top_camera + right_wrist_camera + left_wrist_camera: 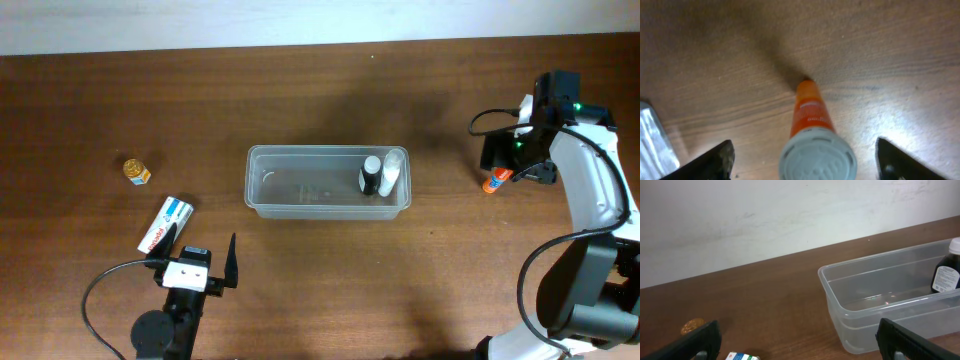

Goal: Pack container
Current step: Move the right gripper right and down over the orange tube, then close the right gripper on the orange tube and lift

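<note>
Container (300,186): clear rectangular tub, mid-tabletop (330,280), long side running left to right. From my left wrist view I see its near-left corner and bare floor (865,287).

Inside, at its right end: a dark bottle with white cap (371,176), upright, and just beside it a white bottle (391,172) against the right wall. The dark bottle's label shows above the near rim in the left wrist view (946,276).

Left hand (196,262): raised at the near-left edge, fingers spread wide, nothing between them (800,347). A white box with blue and red print (165,224) lies just ahead of it to the left, well apart from the tub. Farther out sits a small gold-lidded jar (137,171).

Right hand (512,172): far right, well clear of the tub. Fingers wide, one on each side of an orange tube with a ribbed grey cap (809,112), cap end toward my wrist camera. Neither finger touches it, so far as I can see. The tube's orange end pokes out beneath the hand in the overhead view (494,183).
</note>
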Robot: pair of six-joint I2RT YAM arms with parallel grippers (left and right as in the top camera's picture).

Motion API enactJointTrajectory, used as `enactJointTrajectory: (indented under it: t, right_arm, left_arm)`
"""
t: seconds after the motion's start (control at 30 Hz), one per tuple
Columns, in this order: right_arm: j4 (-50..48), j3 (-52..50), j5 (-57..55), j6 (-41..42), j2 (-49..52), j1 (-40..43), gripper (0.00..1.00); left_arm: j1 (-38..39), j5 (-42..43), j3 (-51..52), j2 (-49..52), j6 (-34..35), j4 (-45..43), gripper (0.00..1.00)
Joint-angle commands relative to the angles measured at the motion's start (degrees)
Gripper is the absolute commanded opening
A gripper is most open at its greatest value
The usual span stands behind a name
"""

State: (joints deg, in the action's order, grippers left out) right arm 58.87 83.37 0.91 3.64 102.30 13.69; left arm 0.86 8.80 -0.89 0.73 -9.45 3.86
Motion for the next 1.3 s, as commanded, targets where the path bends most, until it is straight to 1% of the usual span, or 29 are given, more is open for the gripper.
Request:
enactJointTrajectory:
  t: [0.0,0.07,0.2,0.43,0.63,0.73,0.87,0.97,1.03,1.17,1.27]
  right_arm:
    - [-0.6,1.3,-1.6,-0.5,0.6,0.3,0.76]
    - [-0.7,1.3,-1.6,-0.4,0.7,0.3,0.73]
    - [-0.7,1.3,-1.6,-0.5,1.9,0.3,0.71]
    - [-1.4,1.3,-1.8,-0.5,4.3,0.3,0.56]
    - [-1.7,1.3,-3.0,-0.4,4.3,0.3,0.54]
    - [-1.9,1.3,-3.1,-0.5,4.3,0.3,0.48]
    - [-1.9,1.3,-3.1,-0.4,4.3,0.3,0.34]
    - [-1.9,1.3,-3.1,-0.4,4.3,0.3,0.27]
    - [-1.9,1.3,-3.1,-0.4,4.3,0.3,0.24]
    - [-1.9,1.3,-3.1,-0.3,4.2,0.3,0.14]
    - [-1.4,1.3,-2.8,-0.2,4.2,0.3,0.12]
  left_arm:
    - [-0.3,0.0,0.4,-0.4,-0.5,0.0,0.99]
    - [-0.3,0.0,0.4,-0.4,-0.5,0.0,0.99]
    - [-0.3,0.0,0.4,-0.4,-0.5,0.0,0.99]
    - [-0.3,0.0,0.4,-0.4,-0.5,0.0,0.99]
    - [-0.3,0.0,0.4,-0.4,-0.5,0.0,1.00]
    - [-0.3,0.0,0.4,-0.4,-0.5,0.0,0.99]
    - [-0.3,0.0,0.4,-0.4,-0.5,0.0,0.99]
    - [-0.3,0.0,0.4,-0.4,-0.5,0.0,0.99]
    - [-0.3,0.0,0.4,-0.4,-0.5,0.0,1.00]
    - [-0.3,0.0,0.4,-0.4,-0.5,0.0,0.99]
    - [-0.3,0.0,0.4,-0.4,-0.5,0.0,0.99]
